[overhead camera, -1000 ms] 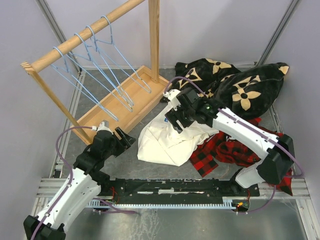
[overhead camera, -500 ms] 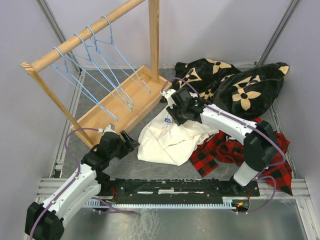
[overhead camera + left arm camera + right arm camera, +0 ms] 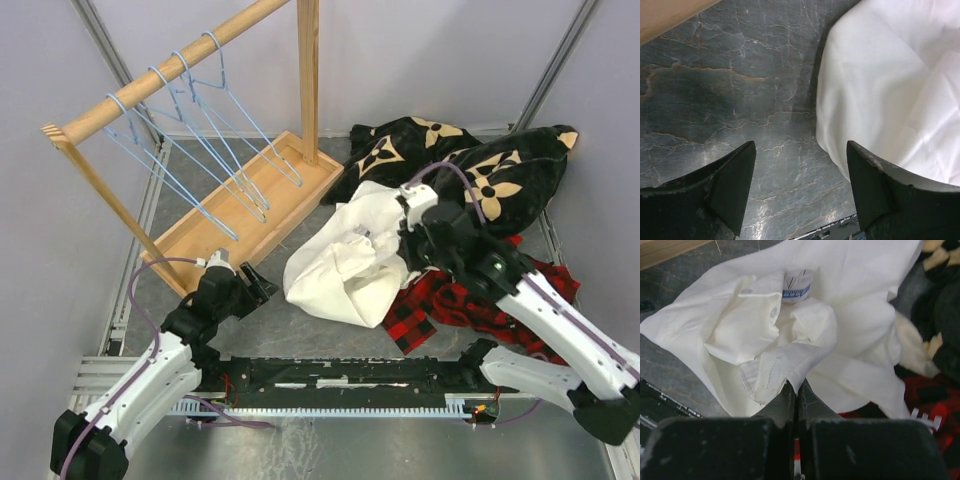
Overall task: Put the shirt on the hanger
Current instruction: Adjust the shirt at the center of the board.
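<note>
The cream-white shirt (image 3: 340,265) lies bunched on the grey floor, and its top is lifted toward my right gripper (image 3: 405,238). In the right wrist view that gripper (image 3: 796,385) is shut on a stitched edge of the shirt (image 3: 855,325), just below the open neck with its blue label (image 3: 797,287). Several light-blue wire hangers (image 3: 200,150) hang from the slanted wooden rail at the back left. My left gripper (image 3: 262,288) sits low, left of the shirt. It stands open over bare floor (image 3: 800,147), with the shirt's edge (image 3: 890,90) beside its right finger.
A black blanket with tan flowers (image 3: 480,170) lies at the back right. A red-and-black plaid garment (image 3: 450,300) sits under the right arm. The rack's wooden base tray (image 3: 250,200) and upright post (image 3: 308,80) stand left of the shirt.
My right gripper has shut on the shirt and drawn it up and to the right as the arm swung right. The left arm has barely moved.
</note>
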Tool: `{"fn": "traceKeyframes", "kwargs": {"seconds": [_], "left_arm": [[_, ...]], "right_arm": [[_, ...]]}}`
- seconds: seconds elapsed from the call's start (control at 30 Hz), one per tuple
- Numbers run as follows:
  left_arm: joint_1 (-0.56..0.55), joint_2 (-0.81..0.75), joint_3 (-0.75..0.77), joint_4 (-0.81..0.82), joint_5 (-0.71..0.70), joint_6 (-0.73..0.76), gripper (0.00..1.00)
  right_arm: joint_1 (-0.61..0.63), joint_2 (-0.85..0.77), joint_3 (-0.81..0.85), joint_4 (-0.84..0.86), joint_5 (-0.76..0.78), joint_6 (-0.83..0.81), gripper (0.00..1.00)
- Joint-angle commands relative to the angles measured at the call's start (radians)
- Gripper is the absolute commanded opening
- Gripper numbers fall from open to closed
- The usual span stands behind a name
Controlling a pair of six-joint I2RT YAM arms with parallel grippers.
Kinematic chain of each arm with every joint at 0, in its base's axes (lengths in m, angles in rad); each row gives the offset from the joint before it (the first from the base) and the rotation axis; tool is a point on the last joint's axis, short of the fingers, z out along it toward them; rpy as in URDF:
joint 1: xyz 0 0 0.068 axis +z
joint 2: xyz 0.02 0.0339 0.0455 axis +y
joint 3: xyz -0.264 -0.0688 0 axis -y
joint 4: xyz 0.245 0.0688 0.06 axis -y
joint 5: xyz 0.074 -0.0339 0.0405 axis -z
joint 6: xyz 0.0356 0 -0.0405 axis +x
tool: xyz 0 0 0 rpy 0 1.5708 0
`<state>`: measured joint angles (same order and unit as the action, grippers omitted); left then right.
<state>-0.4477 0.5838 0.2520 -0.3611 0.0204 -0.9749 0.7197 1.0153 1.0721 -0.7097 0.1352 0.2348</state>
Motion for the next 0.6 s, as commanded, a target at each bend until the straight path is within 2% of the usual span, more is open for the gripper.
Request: {"fn": "traceKeyframes", "kwargs": {"seconds": [0.0, 0.1, 0.13, 0.23, 0.33, 0.43, 0.57], "left_arm": [[-0.005, 0.024, 0.065, 0.022, -0.005, 0.006, 0.79], [-0.005, 0.046, 0.086, 0.023, -0.008, 0.022, 0.79], [-0.005, 0.055, 0.091, 0.025, -0.008, 0.025, 0.79], [-0.004, 0.076, 0.098, 0.034, -0.007, 0.03, 0.79], [-0.004, 0.089, 0.091, 0.054, -0.001, 0.031, 0.79], [-0.004, 0.103, 0.079, 0.083, 0.015, 0.028, 0.8], [-0.005, 0.124, 0.069, 0.106, 0.041, 0.043, 0.82]], "right_arm": [[-0.002, -0.143, -0.072, -0.256, -0.036, 0.23, 0.0], [0.0, -0.238, -0.124, -0.368, -0.082, 0.374, 0.01], [-0.001, -0.266, -0.137, -0.395, -0.096, 0.41, 0.07], [-0.002, -0.317, -0.13, -0.485, -0.088, 0.468, 0.41], [0.0, -0.323, -0.049, -0.554, -0.003, 0.458, 0.58], [-0.001, -0.299, 0.036, -0.546, 0.079, 0.38, 0.65], [-0.002, -0.202, 0.089, -0.449, 0.05, 0.239, 0.67]]}}
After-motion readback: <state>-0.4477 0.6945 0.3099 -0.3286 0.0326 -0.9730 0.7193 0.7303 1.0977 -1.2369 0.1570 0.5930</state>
